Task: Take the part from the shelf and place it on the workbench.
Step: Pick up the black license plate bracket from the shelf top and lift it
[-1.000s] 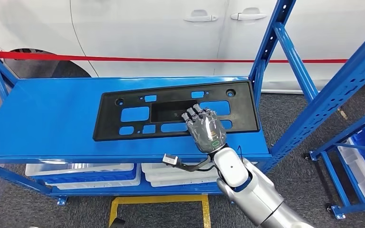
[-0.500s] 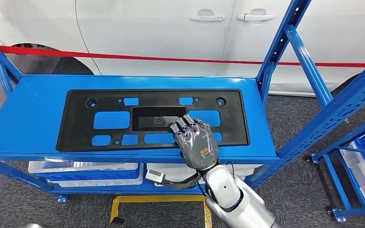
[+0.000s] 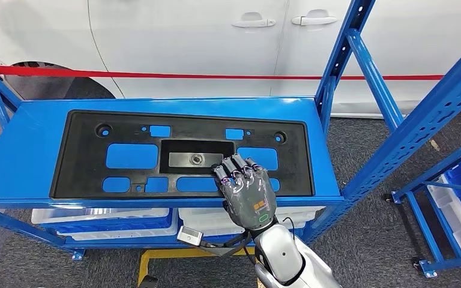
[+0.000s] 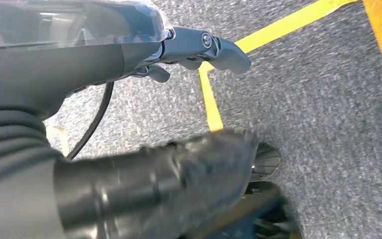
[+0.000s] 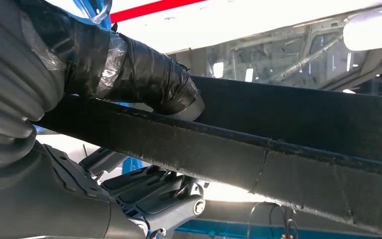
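A long black plastic part [image 3: 84,156] with several cut-outs is held up above the blue shelf top [image 3: 30,138], its front edge near the shelf's front lip. My right hand [image 3: 249,195] grips that front edge right of its middle. In the right wrist view the taped thumb [image 5: 139,74] presses one face of the part's edge [image 5: 278,164] and the fingers sit on the other face. My left hand [image 4: 89,59] hangs over the grey carpet, holding nothing, its fingers apart.
Blue shelf uprights [image 3: 342,54] rise at the right end of the shelf. White bins [image 3: 108,219] sit on the level below. A white car and red tape [image 3: 216,76] stand behind. Another blue rack with bins [image 3: 456,204] is at the far right. Yellow floor lines [image 4: 209,99] cross the carpet.
The part has been lifted and moved left and toward the shelf's front edge and straightened, with my right hand on it drawing back toward me. The camera shifted briefly in between.
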{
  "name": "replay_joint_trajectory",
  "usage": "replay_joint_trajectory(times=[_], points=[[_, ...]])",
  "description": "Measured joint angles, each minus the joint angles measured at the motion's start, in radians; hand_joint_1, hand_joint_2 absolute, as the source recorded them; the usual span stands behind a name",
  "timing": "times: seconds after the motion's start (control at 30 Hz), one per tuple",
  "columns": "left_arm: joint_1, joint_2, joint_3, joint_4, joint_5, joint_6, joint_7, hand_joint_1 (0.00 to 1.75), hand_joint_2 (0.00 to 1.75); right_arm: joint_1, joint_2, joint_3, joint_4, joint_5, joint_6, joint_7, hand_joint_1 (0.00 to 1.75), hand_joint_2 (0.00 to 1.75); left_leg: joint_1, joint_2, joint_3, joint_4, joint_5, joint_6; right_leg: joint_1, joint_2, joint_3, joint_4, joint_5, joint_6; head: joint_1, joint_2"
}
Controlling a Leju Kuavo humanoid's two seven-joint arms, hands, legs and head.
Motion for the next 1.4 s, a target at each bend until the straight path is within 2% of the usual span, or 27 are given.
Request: replay_joint_trajectory(times=[0.03, 0.13, 0.17, 0.23, 0.3, 0.33, 0.37, 0.4, 0.47, 0.53, 0.63, 0.7, 0.73, 0.8, 0.83, 0.87, 0.9, 0.97, 1.0, 1.07, 1.13, 1.2, 1.23, 1.3, 1.33, 1.37, 1.4], points=[[0.000, 0.000, 0.000, 0.000, 0.000, -0.004, -0.001, 0.00, 1.75, 0.000, 0.001, 0.000, -0.001, 0.000, 0.000, 0.000, 1.75, 1.75, -0.002, -0.001, 0.012, -0.025, 0.004, 0.004, 0.002, 0.000, -0.001, 0.002, 0.000, 0.005, 0.000, 0.000], [0.002, 0.002, 0.001, 0.000, 0.006, -0.011, 0.000, 0.00, 1.75, 0.001, 0.002, 0.000, -0.002, -0.003, 0.001, 0.000, 1.75, 1.75, -0.003, -0.002, 0.013, -0.034, 0.007, 0.021, 0.002, 0.000, -0.002, 0.002, 0.000, 0.018, 0.000, 0.000], [0.001, 0.003, 0.001, 0.000, 0.006, -0.005, 0.008, 0.00, 1.75, 0.001, 0.002, 0.000, -0.002, -0.006, 0.002, 0.000, 1.75, 1.75, -0.001, -0.001, 0.015, -0.038, 0.010, 0.029, 0.001, 0.000, -0.007, 0.013, -0.011, 0.022, 0.001, 0.000], [0.000, 0.003, 0.002, 0.000, 0.000, 0.017, 0.031, 0.00, 1.75, 0.000, 0.002, 0.000, -0.001, -0.014, 0.004, 0.001, 1.75, 1.75, 0.002, 0.001, 0.016, -0.044, 0.014, 0.041, -0.002, 0.000, -0.044, 0.096, -0.062, 0.029, 0.001, 0.000], [0.001, 0.003, 0.002, 0.000, -0.009, 0.045, 0.052, 0.00, 1.75, 0.002, 0.002, 0.000, 0.002, -0.022, 0.008, 0.002, 1.75, 1.75, 0.001, 0.001, 0.014, -0.043, 0.014, 0.046, -0.003, 0.000, -0.106, 0.230, -0.121, 0.033, 0.001, 0.000], [0.002, 0.003, 0.001, 0.000, -0.011, 0.056, 0.057, 0.00, 1.75, 0.004, 0.002, 0.000, 0.004, -0.026, 0.011, 0.003, 1.75, 1.75, 0.001, 0.001, 0.013, -0.042, 0.014, 0.046, -0.004, 0.000, -0.126, 0.271, -0.129, 0.034, 0.001, 0.000], [0.003, 0.003, 0.001, 0.000, -0.013, 0.066, 0.060, 0.00, 1.75, 0.005, 0.002, 0.000, 0.007, -0.029, 0.013, 0.004, 1.75, 1.75, 0.000, 0.001, 0.013, -0.040, 0.013, 0.047, -0.004, -0.001, -0.129, 0.277, -0.119, 0.034, 0.001, 0.000], [0.003, 0.002, 0.001, 0.000, -0.013, 0.074, 0.061, 0.00, 1.75, 0.005, 0.002, 0.000, 0.009, -0.031, 0.015, 0.004, 1.75, 1.75, 0.000, 0.000, 0.013, -0.038, 0.012, 0.046, -0.005, -0.001, -0.113, 0.244, -0.093, 0.032, 0.001, 0.000], [0.002, 0.002, 0.001, 0.000, -0.014, 0.084, 0.062, 0.00, 1.75, 0.004, 0.002, 0.000, 0.011, -0.034, 0.015, 0.006, 1.75, 1.75, -0.001, -0.001, 0.015, -0.036, 0.010, 0.043, -0.003, -0.001, -0.045, 0.110, -0.029, 0.024, 0.001, 0.000], [0.002, 0.001, 0.000, 0.000, -0.017, 0.090, 0.064, 0.00, 1.75, 0.003, 0.003, 0.000, 0.011, -0.037, 0.015, 0.008, 1.75, 1.75, -0.003, -0.002, 0.012, -0.033, 0.008, 0.034, 0.002, 0.000, -0.002, 0.017, -0.004, 0.018, 0.001, 0.000], [0.002, 0.000, -0.001, 0.000, -0.022, 0.099, 0.071, 0.00, 1.75, 0.005, 0.004, 0.000, 0.012, -0.041, 0.015, 0.014, 1.75, 1.75, -0.004, -0.001, 0.008, -0.034, 0.010, 0.017, 0.004, 0.002, 0.000, 0.001, -0.002, 0.009, 0.001, 0.000], [0.002, 0.000, -0.002, 0.000, -0.024, 0.102, 0.075, 0.00, 1.75, 0.004, 0.005, 0.000, 0.013, -0.045, 0.014, 0.016, 1.75, 1.75, -0.003, 0.000, -0.002, -0.008, -0.013, 0.007, -0.001, 0.000, 0.003, -0.008, 0.004, -0.001, 0.001, 0.000], [0.002, 0.000, -0.002, 0.000, -0.025, 0.103, 0.076, 0.00, 1.75, 0.004, 0.006, 0.000, 0.013, -0.047, 0.014, 0.017, 1.75, 1.75, -0.002, 0.001, -0.020, 0.033, -0.040, 0.002, -0.004, -0.001, 0.004, -0.011, 0.006, -0.006, 0.001, 0.000], [0.002, 0.000, -0.002, 0.000, -0.027, 0.104, 0.077, 0.00, 1.75, 0.004, 0.007, 0.000, 0.015, -0.051, 0.014, 0.018, 1.75, 1.75, -0.001, 0.001, -0.077, 0.161, -0.102, -0.004, -0.003, -0.003, 0.003, -0.012, 0.007, -0.009, 0.000, 0.000], [0.003, 0.000, -0.002, 0.000, -0.028, 0.104, 0.078, 0.00, 1.75, 0.005, 0.007, 0.000, 0.016, -0.054, 0.014, 0.018, 1.75, 1.75, -0.001, 0.001, -0.102, 0.215, -0.120, -0.006, -0.002, -0.004, 0.002, -0.011, 0.007, -0.010, 0.000, 0.000], [0.005, 0.000, -0.002, 0.000, -0.029, 0.104, 0.078, 0.00, 1.75, 0.005, 0.007, 0.000, 0.018, -0.056, 0.014, 0.018, 1.75, 1.75, -0.001, 0.001, -0.113, 0.239, -0.119, -0.007, -0.001, -0.004, 0.002, -0.010, 0.007, -0.010, 0.000, 0.000], [0.005, 0.000, -0.002, 0.000, -0.029, 0.105, 0.079, 0.00, 1.75, 0.005, 0.007, 0.000, 0.020, -0.059, 0.014, 0.018, 1.75, 1.75, -0.001, 0.001, -0.105, 0.222, -0.098, -0.006, -0.001, -0.003, 0.002, -0.009, 0.007, -0.010, 0.000, 0.000], [0.005, 0.000, -0.002, 0.000, -0.030, 0.106, 0.079, 0.00, 1.75, 0.005, 0.008, 0.000, 0.021, -0.064, 0.013, 0.018, 1.75, 1.75, -0.001, 0.001, -0.045, 0.097, -0.031, -0.001, -0.001, -0.002, 0.003, -0.007, 0.005, -0.008, 0.001, 0.000], [0.004, 0.000, -0.002, 0.000, -0.030, 0.106, 0.079, 0.00, 1.75, 0.004, 0.008, 0.000, 0.021, -0.066, 0.013, 0.018, 1.75, 1.75, -0.003, 0.001, -0.014, 0.031, -0.007, 0.002, 0.001, -0.001, 0.002, -0.004, 0.004, -0.006, 0.001, 0.000], [0.002, 0.000, -0.003, 0.000, -0.030, 0.108, 0.079, 0.00, 1.75, 0.003, 0.010, -0.001, 0.021, -0.069, 0.013, 0.017, 1.75, 1.75, -0.006, -0.001, 0.013, -0.032, 0.006, 0.011, 0.004, 0.000, -0.003, -0.002, 0.005, 0.002, 0.001, 0.000], [0.002, 0.000, -0.003, 0.000, -0.030, 0.111, 0.080, 0.00, 1.75, 0.003, 0.010, -0.001, 0.022, -0.070, 0.012, 0.014, 1.75, 1.75, -0.007, -0.001, 0.013, -0.037, 0.009, 0.020, 0.006, 0.001, -0.005, -0.003, 0.008, 0.011, 0.001, 0.000], [0.003, 0.000, -0.003, 0.000, -0.030, 0.113, 0.082, 0.00, 1.75, 0.002, 0.010, -0.001, 0.021, -0.072, 0.012, 0.013, 1.75, 1.75, -0.002, 0.000, 0.015, -0.045, 0.017, 0.033, 0.006, 0.001, -0.014, 0.018, -0.012, 0.020, 0.001, 0.000], [0.002, 0.000, -0.003, 0.000, -0.030, 0.114, 0.083, 0.00, 1.75, 0.001, 0.010, -0.001, 0.021, -0.073, 0.012, 0.012, 1.75, 1.75, 0.000, 0.001, 0.015, -0.049, 0.020, 0.039, 0.006, 0.001, -0.029, 0.056, -0.038, 0.024, 0.002, 0.000], [0.002, 0.000, -0.003, 0.000, -0.030, 0.114, 0.084, 0.00, 1.75, 0.002, 0.010, -0.002, 0.023, -0.074, 0.011, 0.012, 1.75, 1.75, 0.000, 0.002, 0.013, -0.050, 0.023, 0.046, 0.002, 0.001, -0.084, 0.182, -0.105, 0.030, 0.002, 0.000], [0.002, 0.000, -0.003, 0.000, -0.030, 0.114, 0.085, 0.00, 1.75, 0.003, 0.010, -0.002, 0.025, -0.074, 0.011, 0.012, 1.75, 1.75, 0.000, 0.003, 0.011, -0.048, 0.023, 0.046, 0.001, 0.000, -0.110, 0.241, -0.126, 0.032, 0.002, 0.000], [0.003, 0.000, -0.003, 0.000, -0.031, 0.115, 0.086, 0.00, 1.75, 0.004, 0.010, -0.002, 0.027, -0.075, 0.011, 0.012, 1.75, 1.75, 0.000, 0.003, 0.009, -0.046, 0.023, 0.046, 0.001, 0.000, -0.123, 0.272, -0.131, 0.033, 0.002, 0.000], [0.003, 0.000, -0.003, 0.000, -0.031, 0.115, 0.087, 0.00, 1.75, 0.004, 0.010, -0.002, 0.029, -0.076, 0.011, 0.012, 1.75, 1.75, 0.000, 0.003, 0.008, -0.043, 0.023, 0.046, 0.000, 0.000, -0.117, 0.266, -0.117, 0.032, 0.002, 0.000]])
